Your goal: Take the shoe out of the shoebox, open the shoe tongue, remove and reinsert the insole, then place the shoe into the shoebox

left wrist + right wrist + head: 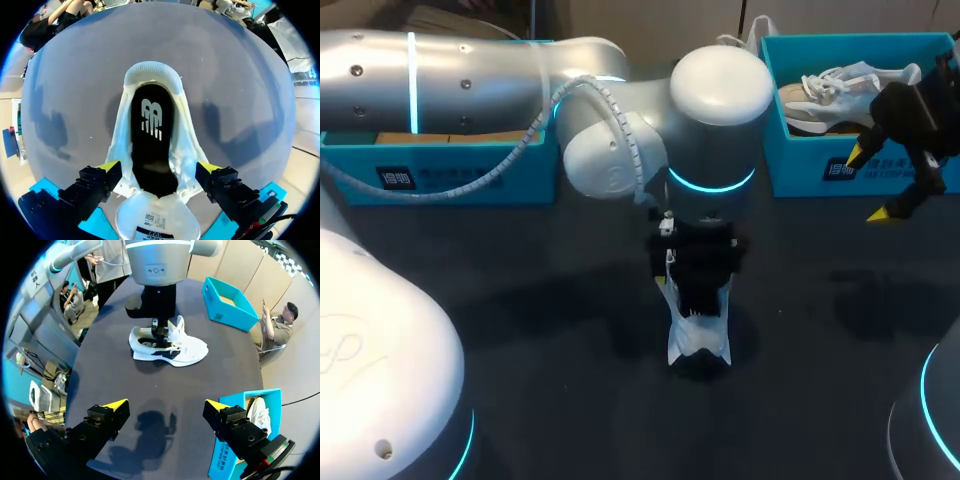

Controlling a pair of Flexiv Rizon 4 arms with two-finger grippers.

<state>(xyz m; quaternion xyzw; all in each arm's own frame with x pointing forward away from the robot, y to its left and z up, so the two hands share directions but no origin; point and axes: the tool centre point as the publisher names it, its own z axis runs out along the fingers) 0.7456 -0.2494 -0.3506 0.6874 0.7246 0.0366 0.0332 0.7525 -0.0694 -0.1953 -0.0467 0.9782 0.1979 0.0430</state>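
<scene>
1. Head view: the left gripper hangs straight down over the white shoe. The shoe stands on the dark table, out of its shoebox, and only its heel end shows below the tool. The right gripper hovers just in front of that shoebox with its fingers apart and nothing in them. A second shoe lies in the box beyond it.

2. Left wrist view: the jaws stand wide, one yellow tip on each side of the shoe near the lacing, and they pinch nothing. Whether the tips brush the shoe's sides cannot be told. The tongue is folded forward and lies under the tool, between the fingers. The black insole lies ahead of the fingers, seated flat in the shoe and reaching to the heel collar.

3. Right wrist view: the shoe sits on its sole well ahead of the right gripper's spread, empty fingers. The left gripper is directly over the shoe's opening.

4. Judgement: the tongue looks open enough, so lifting the insole out seems to be the step in hand.
   - The left tool would do well to move ahead toward the heel and narrow its jaws.
   - It could then slip one tip under the insole's rear edge and peel it upward slowly.
   - The light shoe may rise with the insole, so the idle right gripper could steady the toe.
</scene>
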